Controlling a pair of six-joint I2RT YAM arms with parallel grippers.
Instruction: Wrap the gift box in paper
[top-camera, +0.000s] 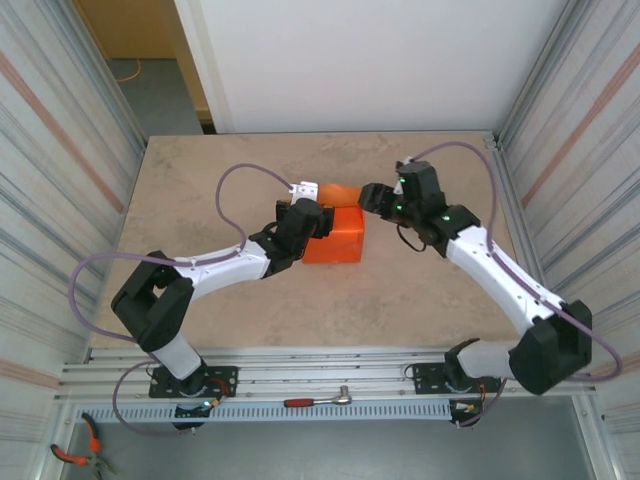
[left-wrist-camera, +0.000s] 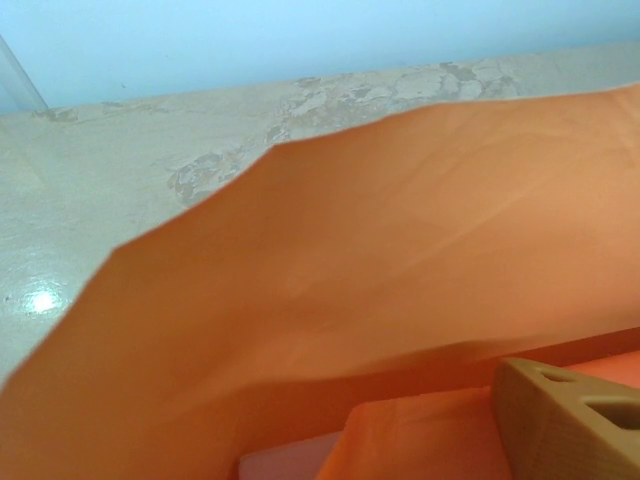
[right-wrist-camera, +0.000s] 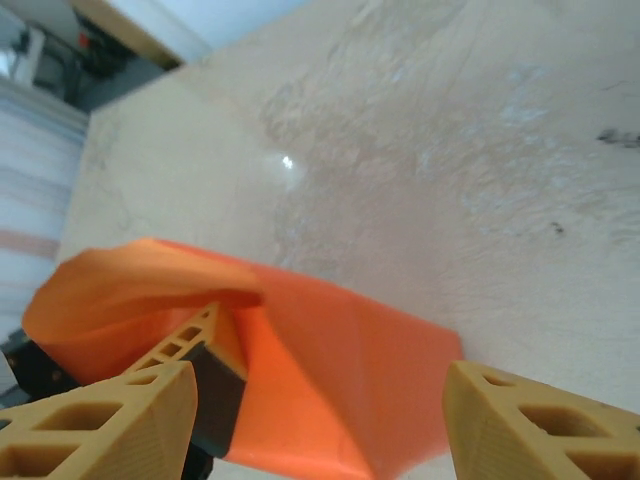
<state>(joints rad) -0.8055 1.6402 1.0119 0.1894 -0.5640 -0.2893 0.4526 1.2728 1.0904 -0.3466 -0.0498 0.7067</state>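
Right claw (right-wrist-camera: 320, 378) spread wide, straddling the raised paper (right-wrist-camera: 330, 340) flap; box (left-wrist-camera: 278, 466) lying leftward beneath, nearer the left claw (top-camera: 310, 207), also wide.

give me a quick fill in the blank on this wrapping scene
1. The paper folded over the middle of the table is coloured ___.
2. The right tool hovers over the paper with its fingers ___ (open or shut).
3. In the top view the left tool sits at the paper's far ___ corner (left or right).
Missing words: orange; open; left.
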